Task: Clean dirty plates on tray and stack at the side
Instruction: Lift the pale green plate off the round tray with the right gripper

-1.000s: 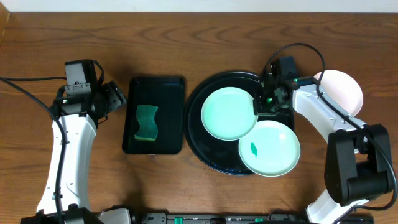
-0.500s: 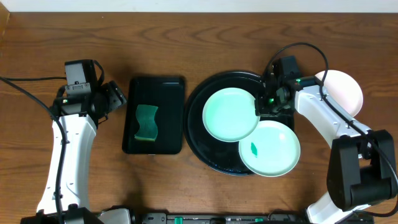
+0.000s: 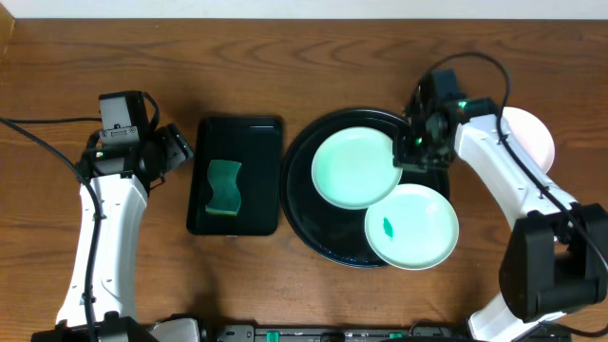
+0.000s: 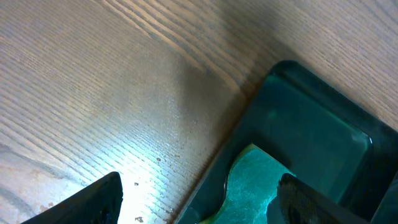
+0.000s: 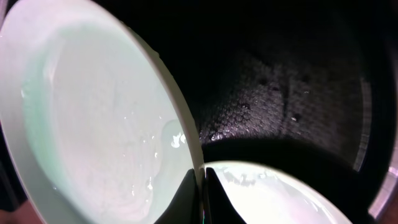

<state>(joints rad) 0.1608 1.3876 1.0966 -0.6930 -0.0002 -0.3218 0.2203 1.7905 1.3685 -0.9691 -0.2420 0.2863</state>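
The right gripper (image 3: pixel 410 152) is pinched shut on the right rim of the clean mint plate (image 3: pixel 353 169), which is held above the round black tray (image 3: pixel 302 204) with its edge over the smeared mint plate (image 3: pixel 413 226). The likely step is carrying it to the white plate (image 3: pixel 530 138) outside the tray. A thin rim grip favours a slow, level lift clear of the raised rim. The left gripper (image 3: pixel 177 148) hangs open beside the rectangular tray (image 3: pixel 237 128) holding the green sponge (image 3: pixel 224 186).

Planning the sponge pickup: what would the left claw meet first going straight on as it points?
The left claw would likely hit the rectangular tray at its rim, then the sponge; depth is unclear.
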